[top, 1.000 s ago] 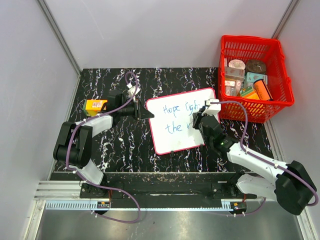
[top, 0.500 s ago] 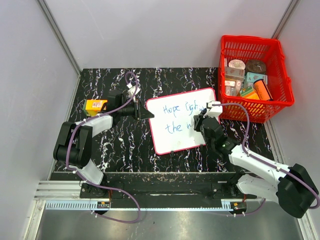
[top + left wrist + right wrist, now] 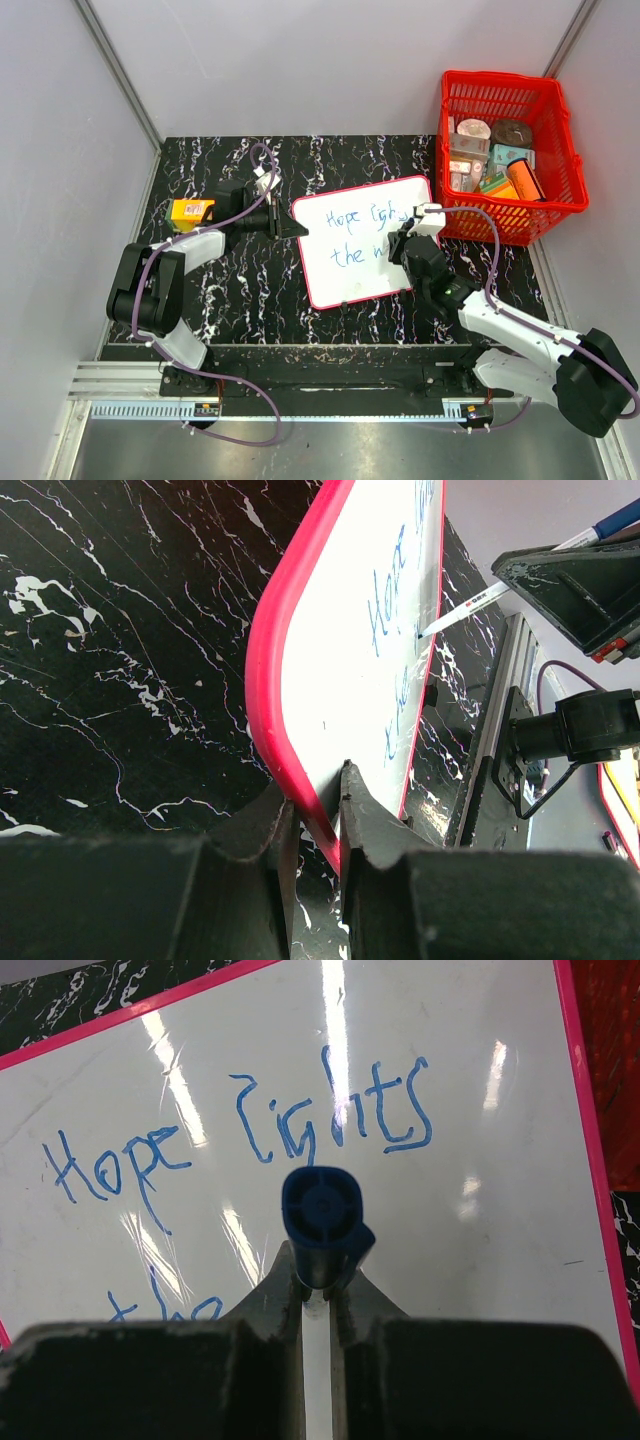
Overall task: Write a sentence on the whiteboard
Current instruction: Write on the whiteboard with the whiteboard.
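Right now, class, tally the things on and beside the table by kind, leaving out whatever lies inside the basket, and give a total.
Grippers: 2, left gripper, right gripper
Whiteboard: 1
Marker: 1
Basket: 1
Yellow box: 1
Total: 6

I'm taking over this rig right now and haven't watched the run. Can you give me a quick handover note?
Left tool: shut on the red frame of the whiteboard at its left edge, pinning it in place.
Right tool: shut on the blue marker, which points down at the second line, tip at or just off the board.
Done: the sentence reads "Hope lights" on top, with "the" and a started letter below.
Left: finish the second line, then lift the marker clear.
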`<action>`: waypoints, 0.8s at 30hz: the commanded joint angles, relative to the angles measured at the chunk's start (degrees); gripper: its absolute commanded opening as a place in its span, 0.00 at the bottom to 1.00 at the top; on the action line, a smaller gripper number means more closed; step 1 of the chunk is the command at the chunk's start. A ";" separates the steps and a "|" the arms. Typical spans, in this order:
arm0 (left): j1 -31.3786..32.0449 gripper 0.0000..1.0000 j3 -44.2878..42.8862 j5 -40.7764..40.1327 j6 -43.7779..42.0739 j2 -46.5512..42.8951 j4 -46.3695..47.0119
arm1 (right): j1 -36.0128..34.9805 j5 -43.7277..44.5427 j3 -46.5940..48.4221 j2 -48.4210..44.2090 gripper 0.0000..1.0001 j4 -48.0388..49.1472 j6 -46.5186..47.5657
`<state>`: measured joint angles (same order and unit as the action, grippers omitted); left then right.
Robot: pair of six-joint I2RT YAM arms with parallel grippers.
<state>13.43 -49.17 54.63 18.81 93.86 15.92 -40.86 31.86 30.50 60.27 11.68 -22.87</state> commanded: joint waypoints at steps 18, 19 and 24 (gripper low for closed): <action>2.21 0.00 0.12 -8.49 -9.84 2.20 -1.68 | 1.40 3.21 4.56 2.04 0.00 -1.40 5.38; 2.21 0.00 0.04 -8.40 -9.93 2.20 -1.68 | 1.49 3.21 4.83 2.57 0.00 -1.31 5.64; 2.21 0.00 0.04 -8.49 -9.93 2.11 -1.68 | 2.01 3.04 5.88 3.45 0.00 -0.35 6.26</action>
<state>13.43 -49.17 54.63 18.81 93.86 15.92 -39.94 32.58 33.91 62.65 10.39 -18.39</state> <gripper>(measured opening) 0.199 0.107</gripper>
